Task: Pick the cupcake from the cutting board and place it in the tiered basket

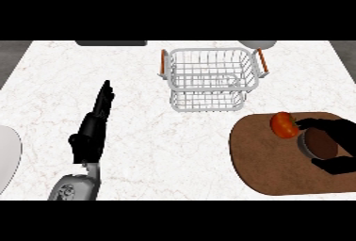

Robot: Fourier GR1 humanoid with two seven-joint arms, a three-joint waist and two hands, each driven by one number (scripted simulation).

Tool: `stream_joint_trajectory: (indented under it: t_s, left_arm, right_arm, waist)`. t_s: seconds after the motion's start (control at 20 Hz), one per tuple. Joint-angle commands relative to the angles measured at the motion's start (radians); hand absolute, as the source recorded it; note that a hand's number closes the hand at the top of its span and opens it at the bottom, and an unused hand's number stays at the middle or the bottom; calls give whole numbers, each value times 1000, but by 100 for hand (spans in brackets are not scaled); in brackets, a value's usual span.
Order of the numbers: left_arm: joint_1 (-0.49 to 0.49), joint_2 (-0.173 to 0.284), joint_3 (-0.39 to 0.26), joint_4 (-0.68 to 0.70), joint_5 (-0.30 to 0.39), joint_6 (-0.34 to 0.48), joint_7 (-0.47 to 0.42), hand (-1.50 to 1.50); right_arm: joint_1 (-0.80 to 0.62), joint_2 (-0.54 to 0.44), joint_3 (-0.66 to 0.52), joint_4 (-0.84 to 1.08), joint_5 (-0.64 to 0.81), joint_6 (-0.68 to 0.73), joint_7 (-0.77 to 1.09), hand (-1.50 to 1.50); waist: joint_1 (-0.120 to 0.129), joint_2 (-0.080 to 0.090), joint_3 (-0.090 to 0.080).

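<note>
A: Across whole view, white marbled counter [139, 122]. Biggest thing on it?

B: Brown cutting board [268, 160], lower right, rounded, running off right edge.

A: Next down?

B: White wire tiered basket [208, 80], top centre-right, orange-brown handles either side. Well apart from board, nothing seen inside.

A: Arms?

B: Left forearm up from lower edge, left hand [89, 136] black, fingers straight and pressed together, pointing up the counter, edge-on. Holding nothing, resting, well apart from board and basket.

A: Right side?

B: Right hand [342, 141] in from right edge, over board. Fingers and thumb open either side of cupcake [319, 143], one above, one below. Not yet closed round it.

A: Cupcake location?

B: On cutting board, right part, dark brown top, grey wrapper rim showing at left. Lifted or seated, cannot tell.

A: Smaller items?

B: Orange-red round fruit [282, 124], maybe tomato, on board just up-left of cupcake, about touching it. Beside fingertips.

A: Edges?

B: Dark grey flat thing [111, 43] at top edge, left of basket. Pale rounded object [257, 44] at top, behind basket. White curved piece [8, 157] at left edge, cut off, cannot identify.
</note>
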Motion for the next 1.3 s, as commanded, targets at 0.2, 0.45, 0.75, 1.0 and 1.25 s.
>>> stream_joint_trajectory:
  t_s: [0.2, 0.45, 0.75, 1.0, 1.25]
  left_arm:
    - [-46, 3, 23, 33, 2, -3, 22, 0]
    - [-26, 10, -11, 5, -8, -26, 8, 0]
    - [-29, -2, -21, 24, -9, -27, 13, 0]
    - [-15, -20, -37, 16, -8, -24, 12, 0]
    - [-79, 2, 5, 16, 13, -35, 52, 0]
  right_arm:
    - [-31, 125, 131, -72, 170, -162, 150, 150]
    - [-11, 277, 320, -147, 390, -41, 481, 150]
    - [-44, 461, 503, -245, 512, 86, 851, 150]
    - [-95, 466, 709, -307, 444, 66, 1224, 150]
    - [-251, 468, 836, -418, 325, 126, 1552, 150]
  waist:
    - [0, 1, 1]
    - [52, 0, -14]
    - [50, 0, -5]
    - [53, -4, 0]
    - [44, -5, 0]
